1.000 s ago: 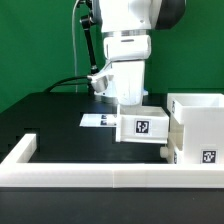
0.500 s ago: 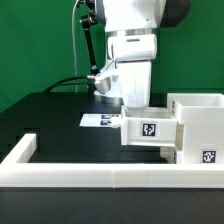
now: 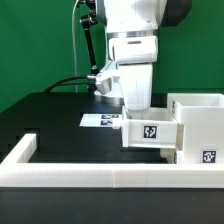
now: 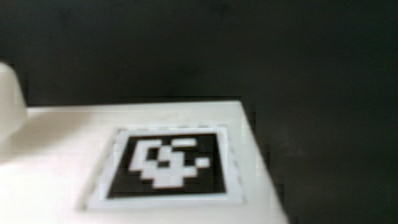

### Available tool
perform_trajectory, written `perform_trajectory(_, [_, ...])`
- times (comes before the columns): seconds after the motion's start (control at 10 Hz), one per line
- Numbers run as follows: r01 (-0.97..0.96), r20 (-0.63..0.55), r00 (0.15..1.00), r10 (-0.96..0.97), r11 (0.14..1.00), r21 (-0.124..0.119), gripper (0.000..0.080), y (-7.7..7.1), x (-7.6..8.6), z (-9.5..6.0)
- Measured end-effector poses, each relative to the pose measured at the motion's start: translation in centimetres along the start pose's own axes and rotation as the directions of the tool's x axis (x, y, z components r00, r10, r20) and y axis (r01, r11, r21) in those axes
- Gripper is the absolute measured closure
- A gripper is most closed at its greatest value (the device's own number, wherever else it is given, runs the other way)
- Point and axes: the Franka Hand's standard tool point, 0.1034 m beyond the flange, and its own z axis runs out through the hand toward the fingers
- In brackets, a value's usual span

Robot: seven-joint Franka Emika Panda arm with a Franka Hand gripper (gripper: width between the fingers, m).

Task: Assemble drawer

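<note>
My gripper [image 3: 138, 108] reaches down into a small white tray [image 3: 148, 131] with a black-and-white tag on its front. It holds the tray above the table, and the tray hides the fingertips. The tray's edge on the exterior view's right is at the open side of the large white housing [image 3: 198, 122]. A tagged front [image 3: 208, 156] shows low on the housing. In the wrist view the tray's white face [image 4: 54, 140] and its tag [image 4: 169, 160] fill the near part of the picture, and no fingers show.
The long low white border wall [image 3: 90, 172] runs along the front and turns back at the exterior view's left [image 3: 22, 150]. The marker board [image 3: 98, 121] lies on the black table behind the tray. A black cable hangs behind the arm.
The arm and the held tray have moved toward the exterior view's right, up to the housing. Most of that move came in the first half second. The housing has not moved.
</note>
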Motion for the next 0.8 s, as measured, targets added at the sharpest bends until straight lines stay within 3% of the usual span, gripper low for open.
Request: perform_trajectory(0.8, [0.006,-0.004,1.0,-0.006,1.0,0.006,0.0758,-0.16,0.8,0.42])
